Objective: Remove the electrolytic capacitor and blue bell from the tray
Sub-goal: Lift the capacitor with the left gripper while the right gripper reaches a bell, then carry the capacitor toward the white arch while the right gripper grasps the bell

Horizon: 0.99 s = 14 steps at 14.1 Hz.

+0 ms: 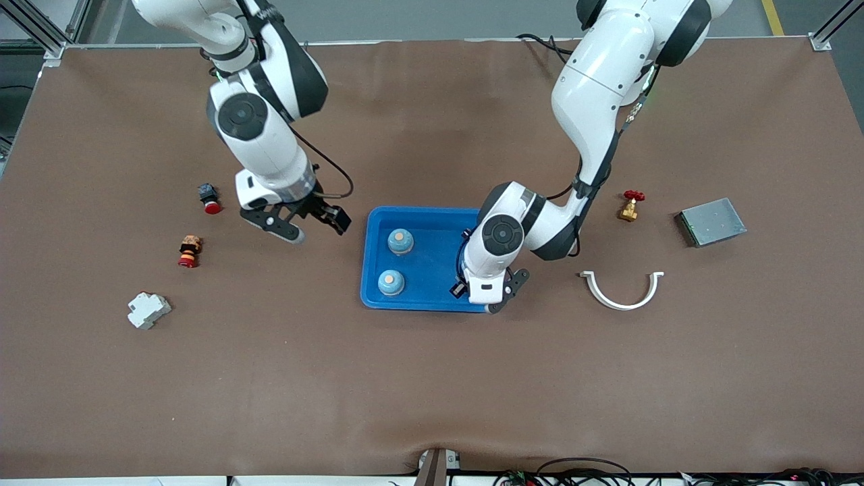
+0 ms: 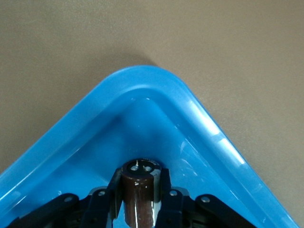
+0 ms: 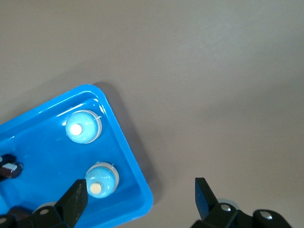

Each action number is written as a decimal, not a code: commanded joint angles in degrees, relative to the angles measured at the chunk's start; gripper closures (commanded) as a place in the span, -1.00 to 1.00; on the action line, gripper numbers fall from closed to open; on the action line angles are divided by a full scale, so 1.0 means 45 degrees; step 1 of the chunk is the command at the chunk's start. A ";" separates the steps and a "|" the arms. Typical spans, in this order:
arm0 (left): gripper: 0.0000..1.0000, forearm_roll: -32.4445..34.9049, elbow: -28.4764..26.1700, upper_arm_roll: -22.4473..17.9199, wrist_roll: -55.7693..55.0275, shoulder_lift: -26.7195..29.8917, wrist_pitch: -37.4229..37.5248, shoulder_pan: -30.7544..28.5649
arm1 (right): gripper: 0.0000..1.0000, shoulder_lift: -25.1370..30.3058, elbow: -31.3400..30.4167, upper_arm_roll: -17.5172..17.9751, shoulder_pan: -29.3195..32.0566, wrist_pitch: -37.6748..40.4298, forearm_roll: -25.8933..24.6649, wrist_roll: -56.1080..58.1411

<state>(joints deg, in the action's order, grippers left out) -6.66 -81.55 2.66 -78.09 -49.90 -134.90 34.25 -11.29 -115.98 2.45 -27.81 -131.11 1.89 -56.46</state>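
Electrolytic capacitor (image 2: 138,192): we see it clamped between the left gripper's (image 1: 487,297) fingers (image 2: 164,190), low in the blue tray (image 1: 432,297), in the corner nearest the front camera at the left arm's end. Small dark-brown cylinder, glossy sleeve, two terminals on its dark end face. We judge it light and rigid but slick; a grip across the body, as now, suits it. Two blue bells (image 1: 399,241) (image 1: 391,282) sit in the tray toward the right arm's end: rounded glazed domes, pale buttons on top. We expect them smooth and best taken low on the sides. Right gripper (image 1: 297,223) hangs spread over bare table beside the tray, moving.
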 commanded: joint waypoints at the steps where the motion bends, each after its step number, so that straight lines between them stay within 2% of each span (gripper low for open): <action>1: 1.00 -0.0102 0.0191 -0.0104 -0.0148 0.0171 -0.0100 0.0064 | -1.00 -0.1257 0.1006 -0.0173 -0.0615 -0.0258 -0.0147 -0.0831; 4: 1.00 -0.0083 0.0191 -0.0104 -0.0070 0.0794 0.0249 -0.0130 | -1.00 -0.2644 0.1865 -0.0211 -0.1336 -0.0337 -0.0167 -0.1494; 6: 1.00 -0.0044 0.0191 -0.0104 0.0551 0.1515 0.1650 -0.0616 | -1.00 -0.3367 0.2315 -0.0231 -0.1631 -0.0395 -0.0186 -0.1944; 10: 1.00 -0.0160 0.0075 -0.0006 0.4665 0.2981 0.5106 -0.1768 | -1.00 -0.4364 0.2356 -0.0251 -0.1983 -0.1760 -0.0167 -0.2256; 11: 1.00 -0.0180 -0.0177 -0.0006 0.5624 0.3352 0.5772 -0.2081 | -1.00 -0.4560 0.2356 -0.0270 -0.2100 -0.2015 -0.0167 -0.2432; 14: 1.00 -0.0064 -0.1931 -0.0026 0.8299 0.4815 0.5916 -0.3019 | -1.00 -0.4874 0.2415 -0.0270 -0.2160 -0.2173 -0.0167 -0.2453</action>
<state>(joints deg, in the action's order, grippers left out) -6.66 -82.42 2.31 -48.16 -34.02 -108.00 22.80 -31.97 -106.79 2.00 -36.57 -141.13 1.89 -65.90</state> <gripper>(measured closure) 0.661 0.000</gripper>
